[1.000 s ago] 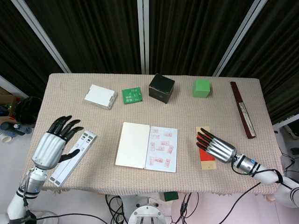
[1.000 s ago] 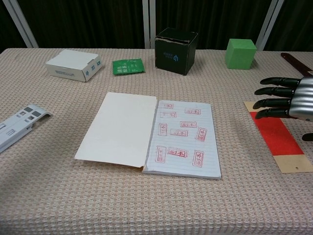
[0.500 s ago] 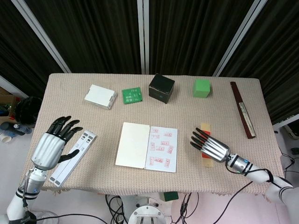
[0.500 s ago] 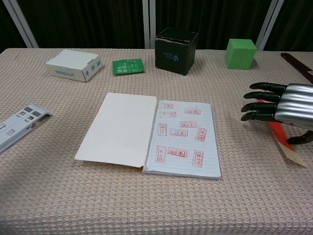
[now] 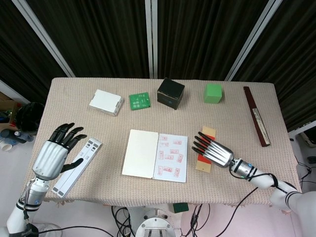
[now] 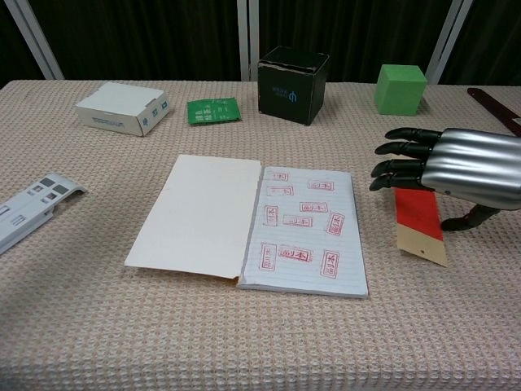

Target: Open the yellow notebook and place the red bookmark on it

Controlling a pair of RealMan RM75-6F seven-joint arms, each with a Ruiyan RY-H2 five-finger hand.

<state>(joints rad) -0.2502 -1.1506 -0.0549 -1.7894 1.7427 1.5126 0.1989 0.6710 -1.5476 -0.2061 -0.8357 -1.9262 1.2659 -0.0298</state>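
The notebook (image 5: 155, 155) lies open in the middle of the table, a blank cream leaf on its left and a lined page with red stamps (image 6: 303, 230) on its right. Just right of it, my right hand (image 5: 213, 152) holds the red bookmark (image 6: 418, 213), a red strip with tan ends. The strip is pinched under the fingers, with the thumb below, and it hangs tilted a little above the cloth. Its fingertips (image 6: 389, 163) point left and come close to the notebook's right edge. My left hand (image 5: 53, 154) hovers open at the table's left front corner and holds nothing.
A white slotted strip (image 5: 77, 167) lies beside my left hand. Along the back stand a white box (image 5: 105, 101), a green card (image 5: 139, 100), a black box (image 5: 171, 93) and a green cube (image 5: 213, 93). A long dark wooden bar (image 5: 256, 116) lies at the far right.
My right hand has taken up the red bookmark and carried it left, from its spot on the cloth to just beside the notebook's right edge. The left hand stayed put.
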